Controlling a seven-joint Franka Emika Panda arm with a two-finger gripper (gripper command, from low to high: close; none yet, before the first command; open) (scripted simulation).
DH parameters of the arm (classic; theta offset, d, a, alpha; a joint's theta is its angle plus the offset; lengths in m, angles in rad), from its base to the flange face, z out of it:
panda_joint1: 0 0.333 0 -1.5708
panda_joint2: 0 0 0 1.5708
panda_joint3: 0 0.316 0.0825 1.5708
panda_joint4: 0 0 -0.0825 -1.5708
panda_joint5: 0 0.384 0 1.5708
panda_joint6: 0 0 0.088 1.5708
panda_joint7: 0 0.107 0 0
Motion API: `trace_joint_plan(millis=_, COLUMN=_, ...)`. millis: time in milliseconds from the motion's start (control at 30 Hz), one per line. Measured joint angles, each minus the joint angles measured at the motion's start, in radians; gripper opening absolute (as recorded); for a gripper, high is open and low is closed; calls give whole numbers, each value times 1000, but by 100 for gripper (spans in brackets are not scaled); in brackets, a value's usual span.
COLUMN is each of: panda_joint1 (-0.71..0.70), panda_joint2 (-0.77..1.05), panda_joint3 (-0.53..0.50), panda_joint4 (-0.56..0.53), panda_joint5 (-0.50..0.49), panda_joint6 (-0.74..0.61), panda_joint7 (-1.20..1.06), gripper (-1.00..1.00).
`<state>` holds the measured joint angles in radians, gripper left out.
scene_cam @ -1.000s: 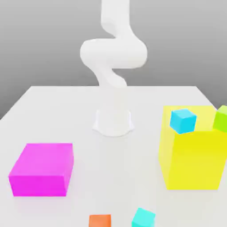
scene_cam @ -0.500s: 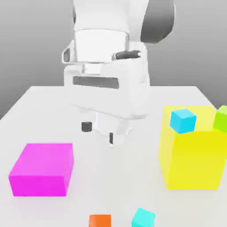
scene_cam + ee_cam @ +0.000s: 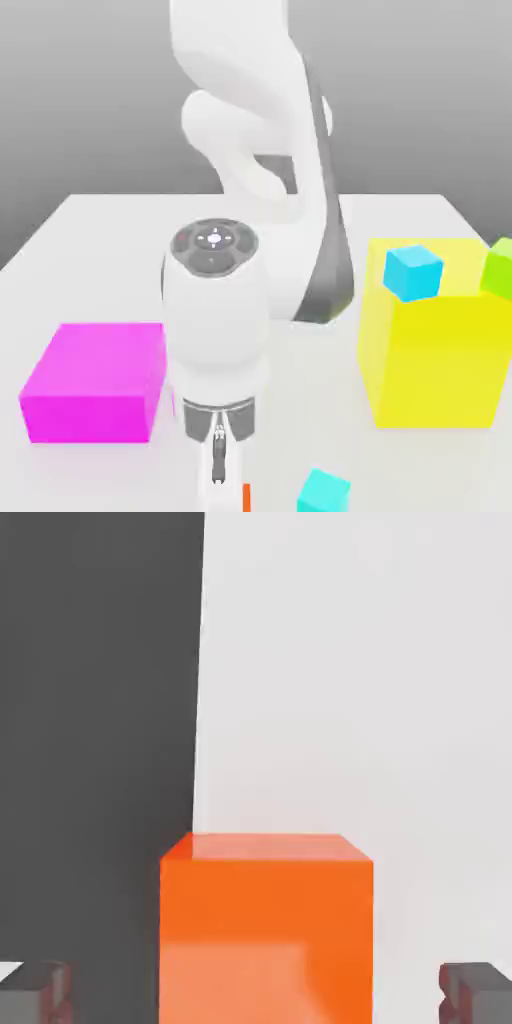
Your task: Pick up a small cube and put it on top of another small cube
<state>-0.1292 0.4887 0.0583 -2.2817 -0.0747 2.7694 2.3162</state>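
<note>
1. The tool (image 3: pixel 256 992) is seen in the hand view with its two fingertips (image 3: pixel 32 990) spread wide, one on each side of the orange-red cube (image 3: pixel 266 927). A gap is visible between each fingertip and the cube; nothing is pinched.
2. In the exterior view the tool (image 3: pixel 220 462) is pointed downward at the near edge of the white worktop (image 3: pixel 100 230). Only a thin sliver of the orange-red cube (image 3: pixel 246 496) is seen, just beside the tool on the exterior view's right.
3. The turquoise cube (image 3: pixel 324 492) is set on the worktop near the orange-red cube, further to the exterior view's right and apart from it.
4. The magenta block (image 3: pixel 95 380) is placed on the worktop on the exterior view's left, close beside the wrist of the white arm (image 3: pixel 250 200).
5. The large yellow block (image 3: pixel 435 360) is placed on the exterior view's right. A sky-blue cube (image 3: pixel 413 272) is seen resting on its top.
6. A green cube (image 3: pixel 498 268) is seen at the frame's right edge, at the far corner of the yellow block; its support cannot be told.
7. The arm's upper links are seen rising behind the hand, toward the far side of the worktop.
</note>
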Motion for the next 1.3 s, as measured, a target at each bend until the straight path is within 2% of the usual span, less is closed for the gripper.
trace_joint_plan(millis=200, panda_joint1=2, panda_joint2=13, panda_joint3=-2, panda_joint4=2, panda_joint5=-2, panda_joint6=13, panda_joint7=2, gripper=-100)
trace_joint_plan(millis=367, panda_joint1=-10, panda_joint2=-121, panda_joint3=14, panda_joint4=-24, panda_joint5=17, panda_joint6=-95, panda_joint7=-12, gripper=-100)
trace_joint_plan(millis=900, panda_joint1=-46, panda_joint2=-292, panda_joint3=247, panda_joint4=-95, panda_joint5=-24, panda_joint6=-206, panda_joint7=-741, gripper=-100)
trace_joint_plan(millis=1067, panda_joint1=-9, panda_joint2=-160, panda_joint3=207, panda_joint4=-90, panda_joint5=-117, panda_joint6=-85, panda_joint7=-726, gripper=-100)
trace_joint_plan(millis=1100, panda_joint1=-3, panda_joint2=-143, panda_joint3=200, panda_joint4=-89, panda_joint5=-128, panda_joint6=-70, panda_joint7=-719, gripper=100)
trace_joint_plan(millis=1300, panda_joint1=1, panda_joint2=-135, panda_joint3=196, panda_joint4=-89, panda_joint5=-133, panda_joint6=-63, panda_joint7=-716, gripper=100)
